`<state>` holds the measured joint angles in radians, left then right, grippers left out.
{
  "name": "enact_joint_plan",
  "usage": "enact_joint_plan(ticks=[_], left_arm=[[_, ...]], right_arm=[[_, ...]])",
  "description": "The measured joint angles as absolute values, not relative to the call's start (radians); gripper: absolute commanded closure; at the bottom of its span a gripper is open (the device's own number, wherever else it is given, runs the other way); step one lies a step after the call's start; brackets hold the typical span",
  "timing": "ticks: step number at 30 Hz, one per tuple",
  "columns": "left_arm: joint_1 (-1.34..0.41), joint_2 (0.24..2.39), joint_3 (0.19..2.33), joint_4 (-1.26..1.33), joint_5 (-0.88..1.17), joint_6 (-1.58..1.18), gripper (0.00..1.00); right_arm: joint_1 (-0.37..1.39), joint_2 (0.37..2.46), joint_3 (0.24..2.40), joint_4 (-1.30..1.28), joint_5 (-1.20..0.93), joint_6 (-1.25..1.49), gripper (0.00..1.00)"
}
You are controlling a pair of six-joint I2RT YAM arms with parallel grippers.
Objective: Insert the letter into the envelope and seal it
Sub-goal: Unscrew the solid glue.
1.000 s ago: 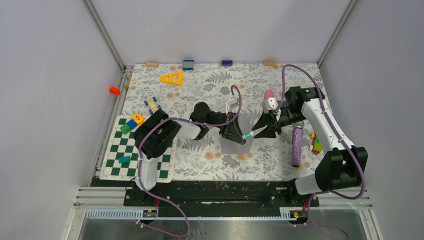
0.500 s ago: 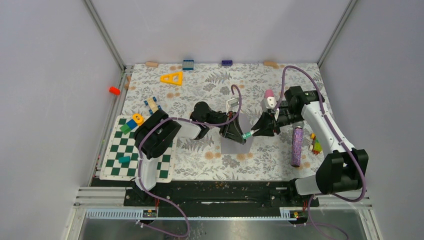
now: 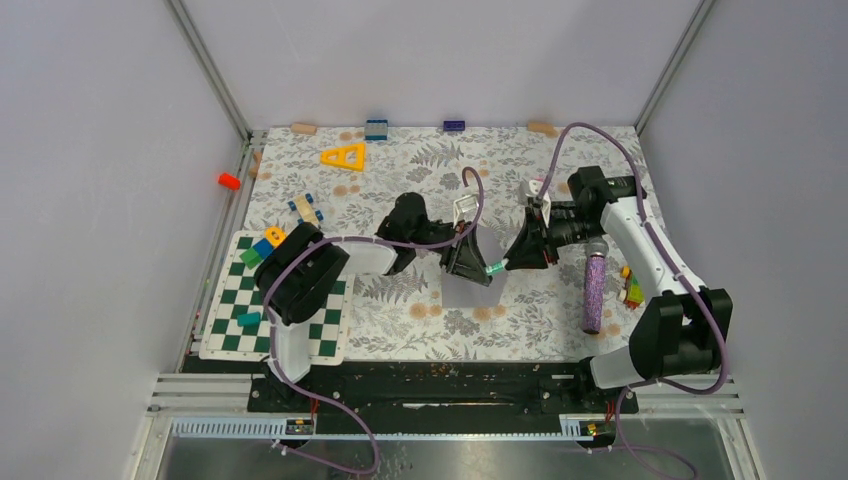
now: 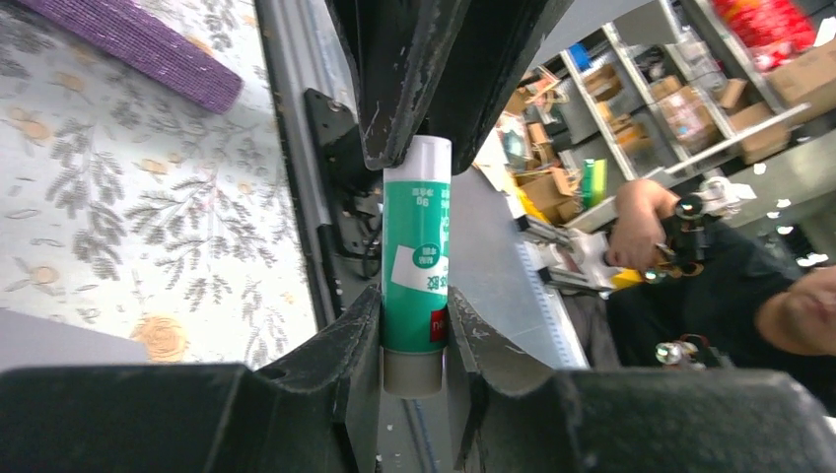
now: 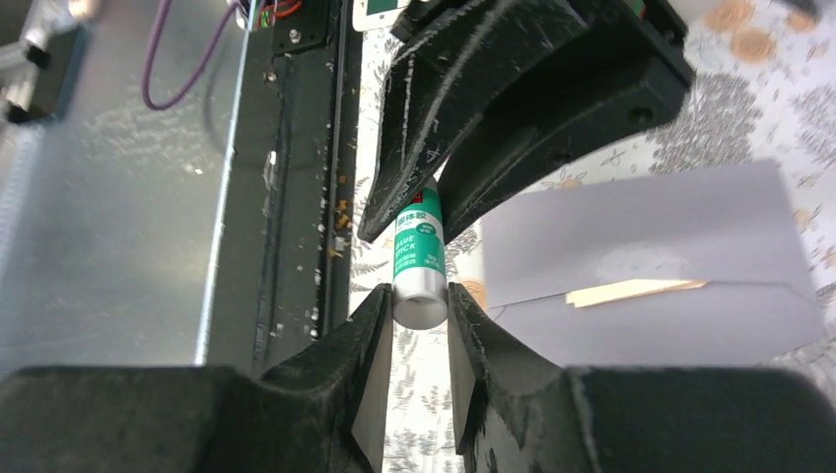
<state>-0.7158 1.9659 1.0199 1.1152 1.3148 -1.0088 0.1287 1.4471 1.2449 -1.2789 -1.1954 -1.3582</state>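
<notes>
A green glue stick [image 3: 494,269] hangs level above the table between both grippers. My left gripper [image 4: 414,315] is shut on its grey base end. My right gripper [image 5: 419,305] faces it from the right, and its fingers press both sides of the white cap, so it is shut on that end. The stick's green label [image 4: 416,251] shows in the left wrist view. The grey envelope [image 5: 641,246] lies flat on the table just under the stick, flap open. A thin tan strip of the letter [image 5: 636,290] shows at its mouth. From the top view only the envelope's grey lower part [image 3: 468,296] is visible.
A purple glitter microphone [image 3: 594,292] lies right of the envelope with small coloured toys [image 3: 632,288] beside it. A green checkerboard [image 3: 270,310] with blocks sits at the left. A yellow triangle [image 3: 344,157] and small bricks [image 3: 376,129] line the far side.
My right gripper has slid left along the glue stick and narrowed its jaws onto the cap. The left gripper keeps its hold and has hardly moved.
</notes>
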Motion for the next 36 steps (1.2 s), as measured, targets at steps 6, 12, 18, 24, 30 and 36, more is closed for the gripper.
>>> enact_joint_plan(ticks=[6, 12, 18, 24, 30, 36], left_arm=[[-0.711, 1.855, 1.073, 0.606, 1.236, -0.6, 0.85], [-0.707, 1.797, 1.14, 0.258, 1.114, -0.327, 0.85], [-0.714, 1.746, 1.155, 0.079, 0.981, -0.185, 0.85], [-0.719, 1.744, 1.155, 0.07, 0.943, -0.166, 0.85], [-0.719, 1.748, 1.155, 0.119, 1.006, -0.236, 0.85], [-0.723, 1.772, 1.151, 0.214, 1.099, -0.327, 0.85]], right_arm=[[0.124, 1.451, 1.246, -1.133, -1.153, -0.986, 0.72], [0.12, 1.464, 1.221, -0.97, -1.106, -0.604, 0.73], [0.112, 1.575, 1.238, -0.903, -1.128, -0.255, 0.63], [0.09, 1.571, 1.236, -0.877, -1.159, -0.173, 0.29], [0.077, 1.296, 1.105, -0.878, -1.14, -0.572, 0.21], [0.076, 1.053, 0.957, -0.87, -1.145, -1.041, 0.17]])
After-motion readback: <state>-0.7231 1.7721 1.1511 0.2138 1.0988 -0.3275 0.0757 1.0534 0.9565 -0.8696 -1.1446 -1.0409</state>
